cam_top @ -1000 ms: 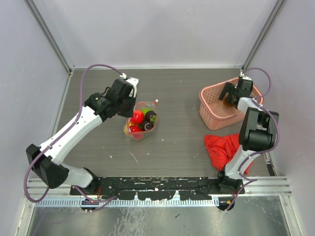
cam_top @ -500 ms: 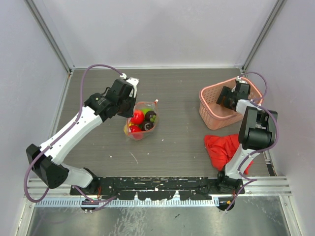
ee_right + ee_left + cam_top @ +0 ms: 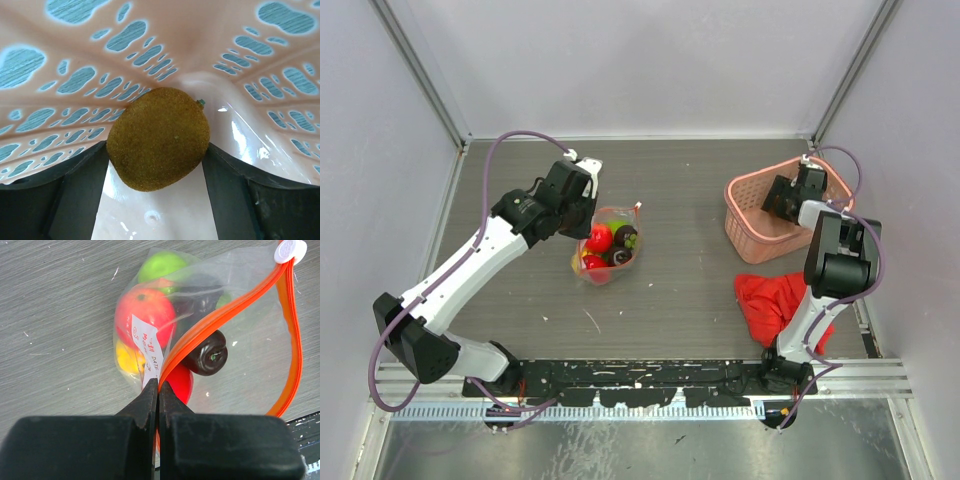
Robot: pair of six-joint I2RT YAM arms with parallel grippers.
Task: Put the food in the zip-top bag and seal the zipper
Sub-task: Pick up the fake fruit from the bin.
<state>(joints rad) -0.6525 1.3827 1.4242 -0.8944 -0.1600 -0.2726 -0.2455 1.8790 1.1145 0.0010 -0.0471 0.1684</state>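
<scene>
Right claw [image 3: 155, 167] now lower in far-right-corner basket [image 3: 744, 238], straddling brown fruit [image 3: 158, 136], grip unclear, pick imminent; left claw [image 3: 158, 390] clamps zipper [image 3: 226, 312]

Bag [image 3: 240, 340] holds fruits [image 3: 145, 315], zipper [image 3: 225, 313] open (kiwi [image 3: 159, 138] outside).

One bag [image 3: 250, 350], one basket [image 3: 745, 228], one cloth [image 3: 770, 300], one kiwi [image 3: 157, 137].

My left fingers [image 3: 142, 407] and right fingers [image 3: 75, 185] are matt black plastic. The zip-top bag [image 3: 235, 275] is thin, clear, glossy film, its zipper [image 3: 225, 315] smooth orange plastic. The brown fruit [image 3: 157, 137] looks fuzzy and matt, the basket [image 3: 200, 45] glossy pink plastic, the worktop [image 3: 60, 315] matt grey woodgrain.
</scene>
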